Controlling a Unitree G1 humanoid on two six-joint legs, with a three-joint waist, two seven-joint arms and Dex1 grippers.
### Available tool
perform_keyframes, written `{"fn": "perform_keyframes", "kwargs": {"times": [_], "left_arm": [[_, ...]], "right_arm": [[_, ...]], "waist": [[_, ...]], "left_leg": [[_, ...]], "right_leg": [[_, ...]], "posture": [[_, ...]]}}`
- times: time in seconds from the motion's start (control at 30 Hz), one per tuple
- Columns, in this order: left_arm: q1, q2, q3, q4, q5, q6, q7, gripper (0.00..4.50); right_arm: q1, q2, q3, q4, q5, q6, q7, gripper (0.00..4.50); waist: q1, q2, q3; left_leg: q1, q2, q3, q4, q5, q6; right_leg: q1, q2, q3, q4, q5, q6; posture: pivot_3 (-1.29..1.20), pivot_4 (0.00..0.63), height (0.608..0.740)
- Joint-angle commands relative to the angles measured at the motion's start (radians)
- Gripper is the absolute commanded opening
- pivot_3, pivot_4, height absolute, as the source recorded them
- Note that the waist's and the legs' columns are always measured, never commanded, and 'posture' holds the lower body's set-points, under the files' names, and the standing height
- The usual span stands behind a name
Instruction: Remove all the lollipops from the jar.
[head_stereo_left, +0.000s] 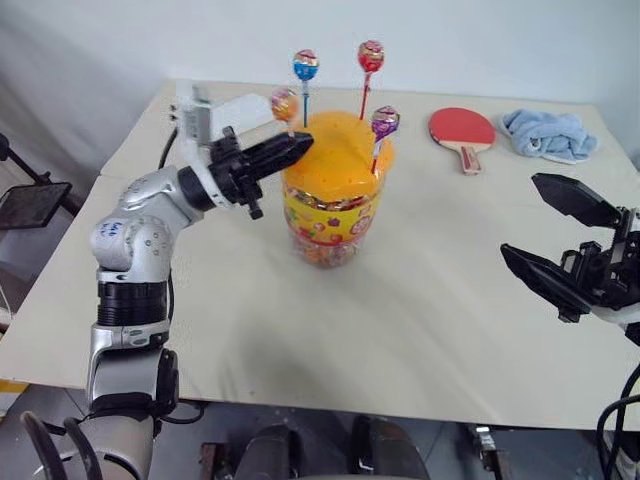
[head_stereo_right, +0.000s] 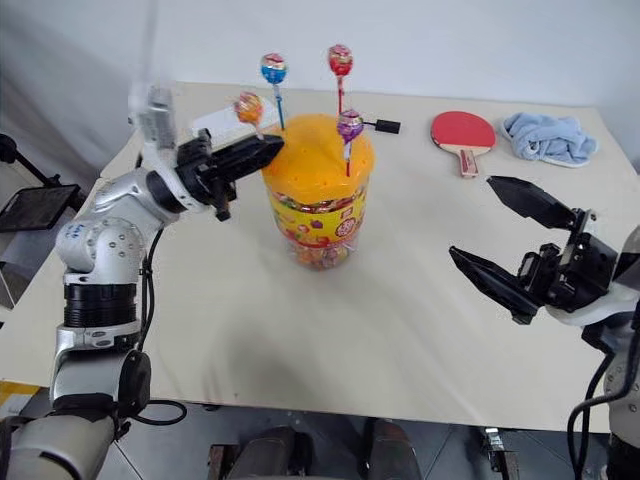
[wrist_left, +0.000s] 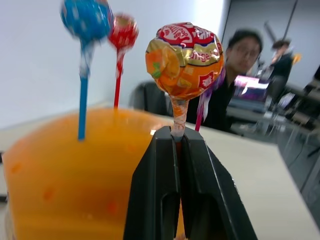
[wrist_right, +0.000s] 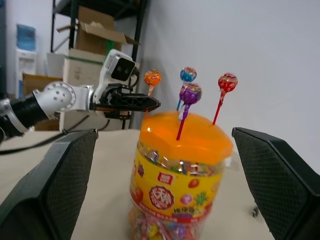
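We see the left gripper (head_stereo_left: 290, 150), upper centre-left of the head view, pressed together on the stick of the orange lollipop (head_stereo_left: 284, 103), just under the candy head. The stick stands nearly upright, so withdrawal likely runs straight up along its axis. The left forearm reaches level toward the jar (head_stereo_left: 335, 190) at centre frame. The blue lollipop (head_stereo_left: 305, 66), red lollipop (head_stereo_left: 370, 55) and purple lollipop (head_stereo_left: 385, 121) stand in the orange lid (head_stereo_left: 335, 160). The right gripper (head_stereo_left: 560, 240), lower right, hangs spread wide and well apart.
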Motion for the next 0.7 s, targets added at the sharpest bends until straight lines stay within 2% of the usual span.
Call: {"fn": "perform_keyframes", "kwargs": {"times": [0.03,0.1,0.17,0.3,0.4,0.5,0.7], "left_arm": [[-0.001,0.123,0.164,0.036,-0.141,0.075,-0.083,0.05],[0.046,0.209,0.214,0.08,-0.139,0.088,-0.106,0.05],[0.123,0.29,0.231,0.119,-0.068,0.046,-0.109,0.05],[0.38,0.458,0.209,0.184,0.19,-0.033,0.044,0.05],[0.619,0.537,0.212,0.101,0.254,0.102,0.114,0.05],[0.754,0.525,0.241,0.019,0.256,0.21,0.188,0.05],[0.789,0.48,0.239,-0.023,0.253,0.277,0.248,0.05]], "right_arm": [[-0.023,0.002,0.016,0.001,0.027,0.01,0.019,4.5],[-0.028,0.005,0.026,0.006,0.024,0.013,0.028,4.5],[-0.023,0.004,0.037,0.016,0.007,0.008,0.047,4.5],[-0.004,-0.007,0.058,0.036,-0.039,-0.004,0.096,4.5],[0.002,-0.012,0.074,0.056,-0.071,-0.013,0.135,4.5],[0.004,-0.014,0.093,0.08,-0.098,-0.019,0.175,4.5],[-0.01,-0.018,0.108,0.123,-0.127,-0.029,0.224,4.5]], "waist": [[-0.006,0.0,0.0],[-0.016,0.0,0.0],[-0.021,0.0,0.0],[-0.02,0.0,0.0],[-0.02,-0.003,0.001],[-0.014,-0.005,0.002],[-0.012,-0.003,0.0]], "left_leg": [[0.0,0.0,0.0,0.0,0.0,0.0],[0.0,0.001,0.0,-0.001,0.0,-0.001],[0.001,0.001,0.0,-0.001,0.0,-0.001],[0.001,0.0,0.0,-0.001,0.0,-0.001],[0.0,0.0,0.0,-0.002,0.0,0.0],[0.0,0.001,-0.003,-0.002,-0.002,0.0],[0.001,0.001,-0.004,-0.003,-0.003,-0.002]], "right_leg": [[0.0,0.0,0.0,0.0,0.0,0.0],[-0.001,0.0,0.0,0.0,0.0,0.0],[-0.001,0.0,0.0,0.001,0.0,-0.001],[0.0,-0.001,0.001,0.0,0.0,-0.001],[-0.001,-0.005,0.004,0.0,0.0,-0.001],[-0.001,-0.008,0.005,0.0,-0.001,-0.001],[0.0,-0.011,0.005,0.0,-0.001,-0.003]], "posture": [[0.0,0.15,0.74],[0.0,0.15,0.74],[0.0,0.15,0.74],[0.0,0.15,0.74],[0.0,0.15,0.74],[0.0,0.15,0.74],[0.0,0.15,0.74]]}}
